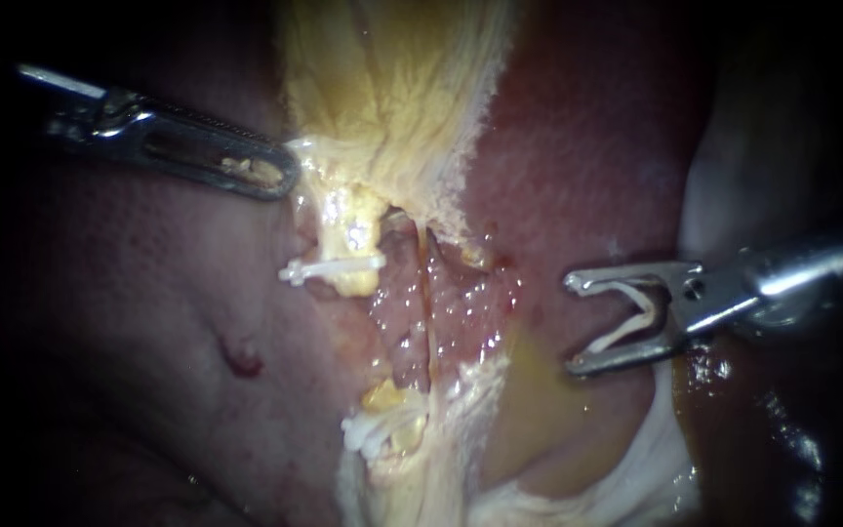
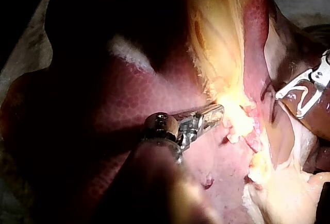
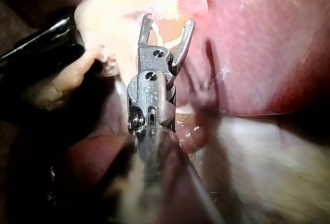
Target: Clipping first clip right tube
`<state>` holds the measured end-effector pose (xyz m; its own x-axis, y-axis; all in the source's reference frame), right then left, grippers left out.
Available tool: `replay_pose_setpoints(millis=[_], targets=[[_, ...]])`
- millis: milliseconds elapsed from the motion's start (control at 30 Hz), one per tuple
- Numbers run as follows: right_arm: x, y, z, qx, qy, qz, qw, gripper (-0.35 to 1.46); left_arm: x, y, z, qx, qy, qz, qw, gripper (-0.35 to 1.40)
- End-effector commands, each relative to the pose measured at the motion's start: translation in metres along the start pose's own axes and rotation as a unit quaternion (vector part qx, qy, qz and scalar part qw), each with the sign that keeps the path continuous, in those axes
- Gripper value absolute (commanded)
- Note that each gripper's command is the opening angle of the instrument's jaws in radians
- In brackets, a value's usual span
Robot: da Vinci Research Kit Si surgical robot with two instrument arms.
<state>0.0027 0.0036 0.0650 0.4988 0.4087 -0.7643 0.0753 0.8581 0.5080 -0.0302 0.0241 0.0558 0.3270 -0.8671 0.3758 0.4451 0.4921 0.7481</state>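
My right instrument (image 1: 571,324) comes in from the right, its jaws spread wide with an open white clip (image 1: 631,320) seated between them. It hangs over the liver (image 1: 587,146), apart from the thin right tube (image 1: 428,312) in the wet dissected bed. To the left, the thicker yellowish left tube (image 1: 353,239) carries a white clip (image 1: 334,268) across it. My left instrument (image 1: 285,181) enters from the upper left, jaws together on the edge of the pale yellow gallbladder (image 1: 392,88). The right wrist view shows the loaded jaws (image 3: 169,20) pointing at pale tissue.
Frayed pale tissue (image 1: 392,429) lies below the dissected bed. A small red spot (image 1: 243,361) marks the pink liver surface at lower left. White membrane (image 1: 656,468) spreads under my right instrument's shaft. The surroundings are dark.
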Motion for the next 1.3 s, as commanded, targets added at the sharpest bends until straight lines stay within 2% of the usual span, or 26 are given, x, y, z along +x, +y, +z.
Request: replay_pose_setpoints(millis=[33, 167, 367, 467, 1067, 1300], targets=[[0.0001, 0.0001, 0.0003, 0.002, 0.003, 0.008, 1.0, 0.5, 0.0, 0.0, 0.0, 0.0, 0.0, 0.0, 1.0, -0.35], [0.0, 0.0001, 0.0019, 0.021, 0.013, 0.039, 0.9989, 0.49, 0.0, 0.0, 0.0, 0.0, 0.0, 0.0, 1.0, -0.35], [-0.0008, 0.0, 0.0048, 0.033, 0.015, 0.06, 0.9975, 0.49, 0.0, 0.0, 0.0001, 0.0, 0.0, 0.0, 1.0, -0.35], [-0.0012, 0.0002, 0.0062, 0.04, 0.023, 0.078, 0.9959, 0.49, 0.0, 0.0, 0.0001, 0.0, 0.0, 0.0, 1.0, -0.35], [-0.0036, 0.0026, 0.0124, 0.063, 0.037, 0.118, 0.9903, 0.49, -0.0001, 0.0, 0.0001, 0.0, 0.0, 0.0, 1.0, -0.35], [-0.0034, 0.0033, 0.0138, 0.071, 0.049, 0.126, 0.9882, 0.49, -0.0001, 0.0, 0.0002, 0.0, 0.0, 0.0, 1.0, -0.35]])
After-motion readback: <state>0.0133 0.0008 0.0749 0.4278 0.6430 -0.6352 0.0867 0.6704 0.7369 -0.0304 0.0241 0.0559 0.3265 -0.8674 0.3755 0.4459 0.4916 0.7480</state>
